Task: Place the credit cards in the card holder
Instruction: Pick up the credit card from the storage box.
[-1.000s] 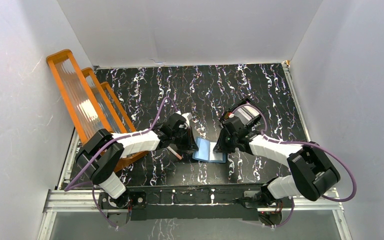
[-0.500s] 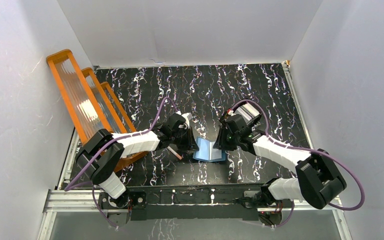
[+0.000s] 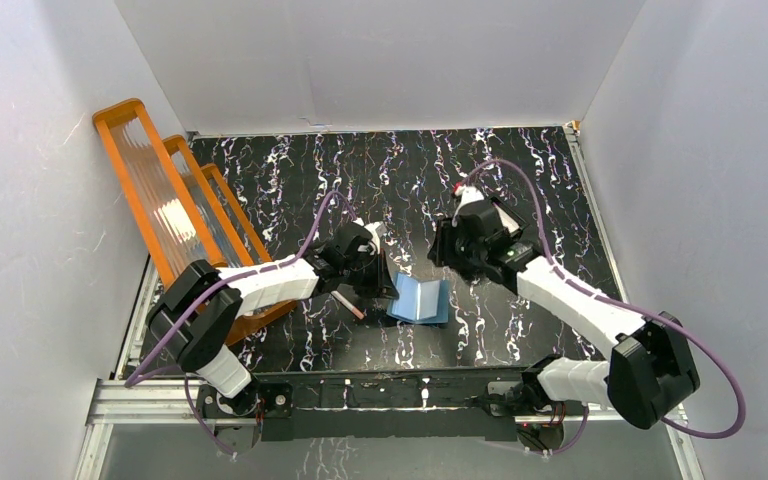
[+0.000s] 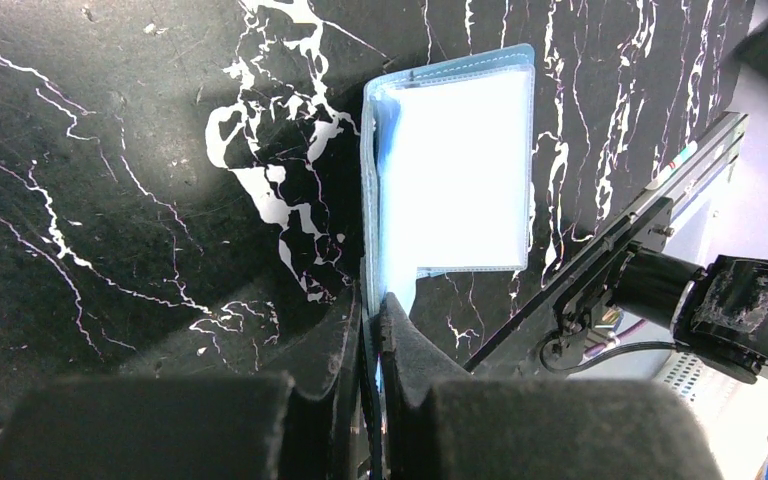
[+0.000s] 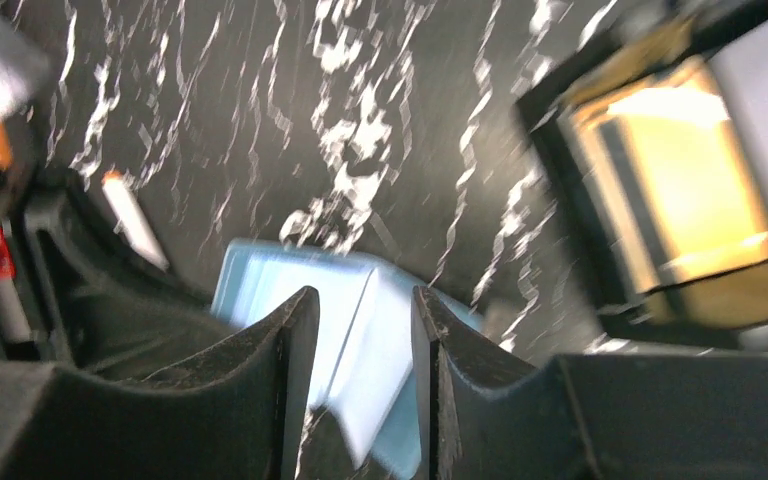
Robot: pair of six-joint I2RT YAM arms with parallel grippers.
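The teal-blue card holder (image 3: 420,298) lies half open on the black marbled table, its light blue inner side up (image 4: 460,170). My left gripper (image 3: 378,287) is shut on the holder's near edge (image 4: 370,310). My right gripper (image 3: 444,256) is open and empty, raised just behind and to the right of the holder, which shows blurred between its fingers (image 5: 365,300). An orange-gold credit card (image 5: 675,195) and a grey-white one (image 5: 760,90) sit in a black tray (image 5: 560,170). In the top view the right arm hides that tray.
A big orange ribbed rack (image 3: 160,200) leans at the left wall. A thin pink-brown stick (image 3: 350,303) lies left of the holder, under my left arm, and shows in the right wrist view (image 5: 135,225). White walls close in three sides.
My right gripper has lifted off the holder's right side and swung back towards the tray. The holder's right leaf has risen. My left gripper has kept its hold.
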